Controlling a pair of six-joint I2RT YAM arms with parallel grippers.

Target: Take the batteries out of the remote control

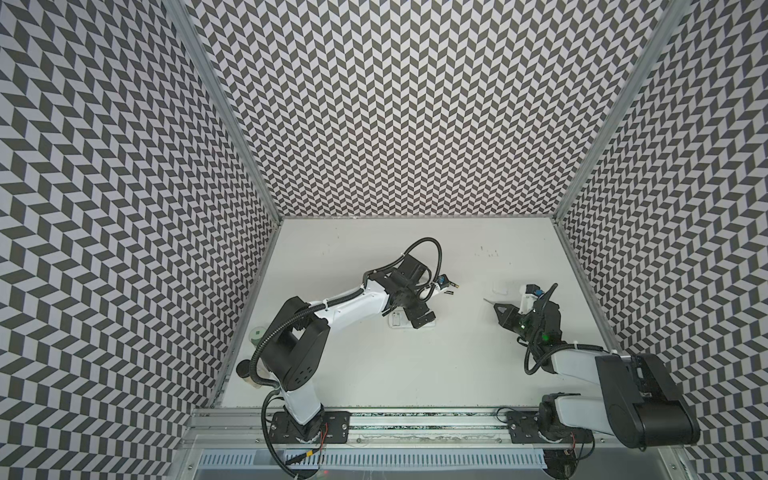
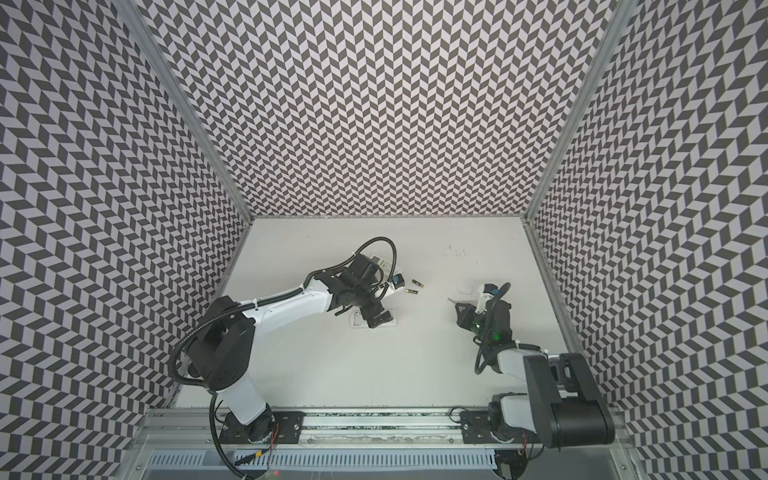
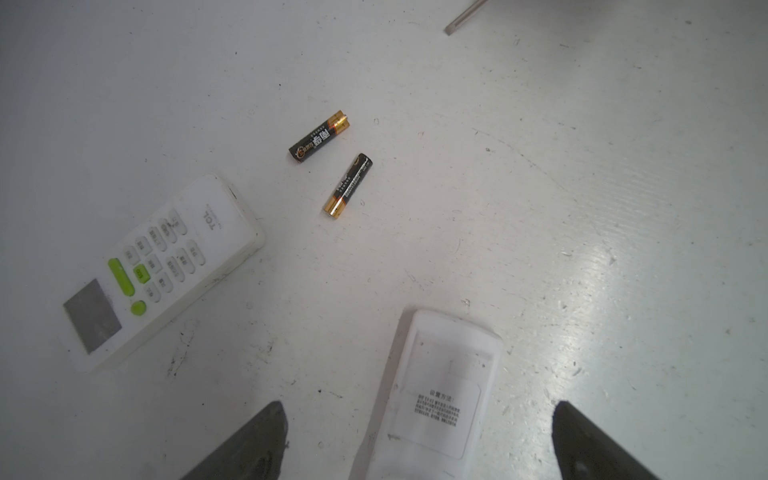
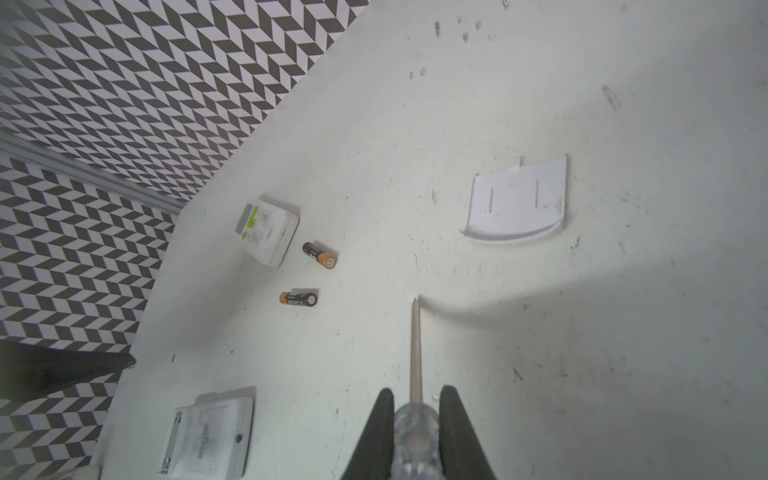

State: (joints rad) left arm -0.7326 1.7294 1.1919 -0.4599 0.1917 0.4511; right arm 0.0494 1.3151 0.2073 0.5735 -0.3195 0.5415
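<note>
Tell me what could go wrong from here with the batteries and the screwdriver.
The two black-and-gold batteries lie loose near the face-down remote; the open left gripper could knock them rolling. The right gripper holds the screwdriver by its clear handle; its long shaft may sweep the white cover.

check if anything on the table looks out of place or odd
Two batteries lie loose on the table, at an angle to each other, near the face-up remote. A white cover lies detached by itself, apart from both remotes. The second remote lies face down. Nothing looks spilled or broken.
</note>
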